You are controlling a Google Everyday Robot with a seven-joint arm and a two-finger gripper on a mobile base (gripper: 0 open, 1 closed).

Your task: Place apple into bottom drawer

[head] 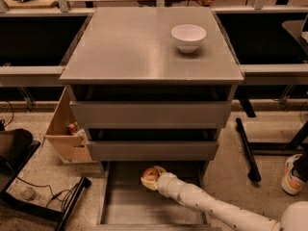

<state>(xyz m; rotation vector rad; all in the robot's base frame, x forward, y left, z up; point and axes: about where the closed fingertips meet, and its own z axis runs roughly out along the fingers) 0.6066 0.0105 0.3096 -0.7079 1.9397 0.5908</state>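
One gripper (152, 177), fingers clasping one apple (149, 173), hovers over the bottom drawer (139, 204) of three.

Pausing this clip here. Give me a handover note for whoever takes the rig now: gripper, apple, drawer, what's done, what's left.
The gripper is shut on the apple, holding it over the back of the open bottom drawer.
Done: the drawer is open and the apple is in hand above it.
Left: lower, release the apple onto the drawer floor, pull the arm out.
The white bowl sits on the cabinet top, not part of the job.
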